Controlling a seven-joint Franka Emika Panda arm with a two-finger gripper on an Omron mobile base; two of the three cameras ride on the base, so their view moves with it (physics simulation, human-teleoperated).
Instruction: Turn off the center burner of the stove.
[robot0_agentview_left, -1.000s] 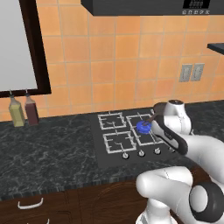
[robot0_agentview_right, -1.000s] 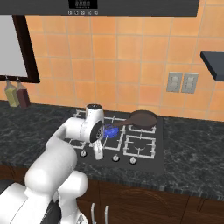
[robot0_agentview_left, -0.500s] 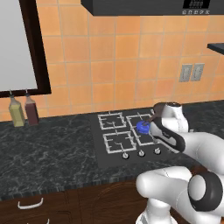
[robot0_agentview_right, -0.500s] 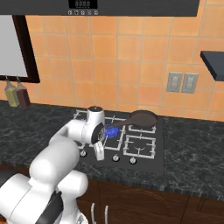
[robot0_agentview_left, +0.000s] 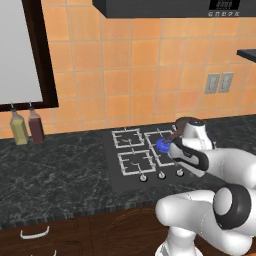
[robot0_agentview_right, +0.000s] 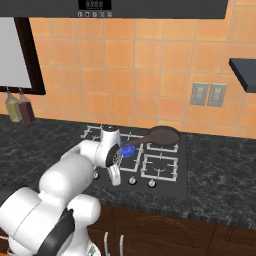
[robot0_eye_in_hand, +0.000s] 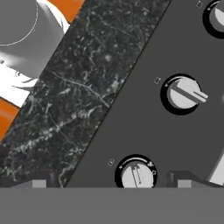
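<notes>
Behind the knob row on the stove (robot0_agentview_left: 131, 172), the center burner (robot0_agentview_left: 163, 145) glows blue. The claw (robot0_eye_in_hand: 135, 180), fingers apart, straddles one knob (robot0_eye_in_hand: 135, 174); centre, pinch, then twist.

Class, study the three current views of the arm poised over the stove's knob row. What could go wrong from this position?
1. Wrong knob: several similar round silver knobs sit close together; the gripper is nearest the lowest silver knob, though its turned position shows it controls the blue-flamed center burner.
2. Collision: the dark brown frying pan's handle runs beside the white arm's wrist, so a swing might knock it.
3. The fingers straddle that knob off-centre; closing could slip.
</notes>
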